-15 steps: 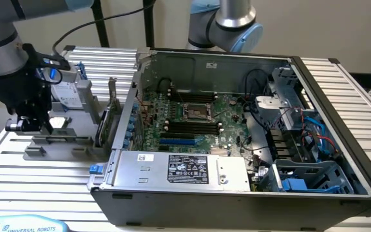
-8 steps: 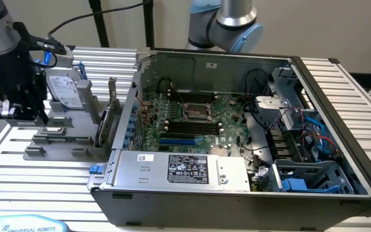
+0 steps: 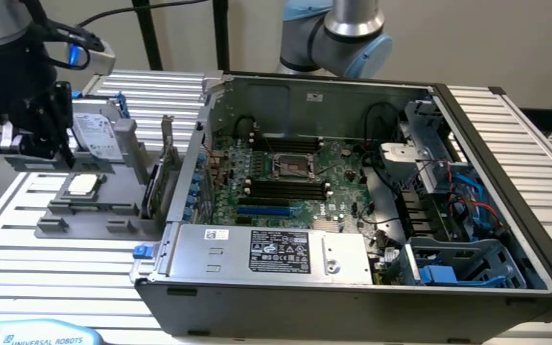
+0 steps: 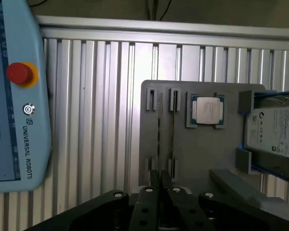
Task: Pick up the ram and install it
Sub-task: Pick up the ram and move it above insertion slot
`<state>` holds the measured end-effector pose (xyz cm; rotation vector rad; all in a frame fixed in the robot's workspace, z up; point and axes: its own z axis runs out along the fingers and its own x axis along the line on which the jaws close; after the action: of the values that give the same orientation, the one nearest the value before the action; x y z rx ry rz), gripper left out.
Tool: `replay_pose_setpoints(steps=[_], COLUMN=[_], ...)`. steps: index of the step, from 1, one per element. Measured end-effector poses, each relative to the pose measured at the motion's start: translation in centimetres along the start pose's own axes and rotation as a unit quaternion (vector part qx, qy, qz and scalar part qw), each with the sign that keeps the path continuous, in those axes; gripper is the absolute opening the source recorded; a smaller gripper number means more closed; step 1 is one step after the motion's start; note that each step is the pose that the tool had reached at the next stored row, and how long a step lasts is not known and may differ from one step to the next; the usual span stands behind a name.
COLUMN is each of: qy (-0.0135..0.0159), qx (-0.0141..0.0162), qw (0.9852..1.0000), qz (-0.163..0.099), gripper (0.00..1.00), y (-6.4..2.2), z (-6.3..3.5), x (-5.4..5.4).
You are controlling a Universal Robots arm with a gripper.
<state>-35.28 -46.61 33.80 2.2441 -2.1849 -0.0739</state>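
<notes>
Ram [image 4: 159,139], apparently, in claw [image 4: 160,178] above tray [image 4: 202,154]

Ribbed aluminium table [image 3: 46,266] — grey parts tray [image 3: 89,215], open computer case [image 3: 353,295], pale-blue teach pendant [image 3: 26,334] resting on it

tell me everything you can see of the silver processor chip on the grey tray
The processor chip is a square package with a dull silver metal lid and a thin greenish rim. It lies flat, lid up, in a raised square pocket of the grey tray, beside the hard drive. Only the pocket touches it.
</notes>
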Motion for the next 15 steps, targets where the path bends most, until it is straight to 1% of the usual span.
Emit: replay_pose_setpoints(steps=[5,9,12,15], qy=[-0.0001,-0.0010,-0.0027,-0.0061], qx=[-0.0002,-0.0001,-0.0001,0.0000], qw=[1.0000,1.0000,1.0000,1.0000], qz=[0.000,0.000,0.000,0.000], gripper=[0.14,0.14,0.14,0.14], y=[-2.21,-3.95,-5.28,-6.60], z=[-2.18,-3.69,-4.59,-5.21], x=[0.0,0.0,0.0,0.0])
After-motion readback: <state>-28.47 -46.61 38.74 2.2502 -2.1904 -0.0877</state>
